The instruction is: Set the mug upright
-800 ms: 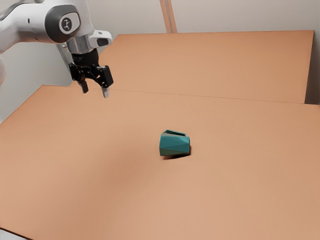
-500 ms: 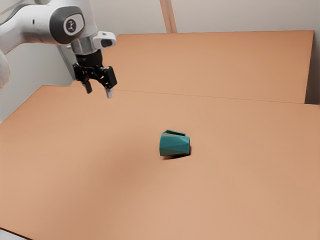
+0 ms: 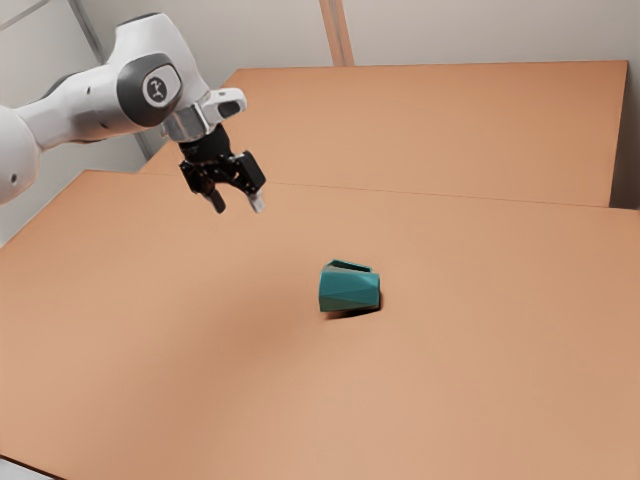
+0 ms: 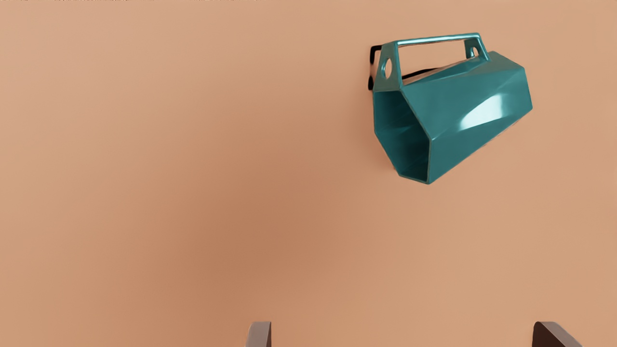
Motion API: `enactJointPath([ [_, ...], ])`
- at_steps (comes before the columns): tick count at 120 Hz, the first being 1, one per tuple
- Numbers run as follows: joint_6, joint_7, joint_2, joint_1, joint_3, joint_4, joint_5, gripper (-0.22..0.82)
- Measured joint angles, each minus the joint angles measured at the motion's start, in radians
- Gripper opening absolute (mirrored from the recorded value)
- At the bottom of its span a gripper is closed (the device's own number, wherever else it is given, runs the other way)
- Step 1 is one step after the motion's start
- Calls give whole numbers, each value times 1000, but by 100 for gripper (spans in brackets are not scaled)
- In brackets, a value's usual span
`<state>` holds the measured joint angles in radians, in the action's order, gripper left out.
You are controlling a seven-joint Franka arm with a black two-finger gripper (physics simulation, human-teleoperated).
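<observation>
Find the teal faceted mug (image 4: 472, 106) lying on its side on the bench (image 3: 200, 380), with its handle (image 4: 438, 39) jutting from the flank. Look above and well apart for the jaws, spread open, holding nothing. Could clip the handle through a skewed descent, rolling the mug; could also lose grip mid-turn from pinching too near one end.

Mug (image 4: 458, 103): teal, darker interior. Tabletop (image 3: 200, 380): plain orange-tan. Arm (image 3: 90, 102): white and grey. End effector (image 3: 238, 205): black; one fingertip (image 3: 257, 203) apparently light grey.
</observation>
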<state>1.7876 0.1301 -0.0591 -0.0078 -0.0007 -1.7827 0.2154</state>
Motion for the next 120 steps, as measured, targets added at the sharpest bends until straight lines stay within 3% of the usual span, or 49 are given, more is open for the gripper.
enactJointPath([
  [64, 253, 329, -45, 12, 60, -266, 555, 59],
  [120, 302, 708, -165, 23, 71, -360, 991, 59],
])
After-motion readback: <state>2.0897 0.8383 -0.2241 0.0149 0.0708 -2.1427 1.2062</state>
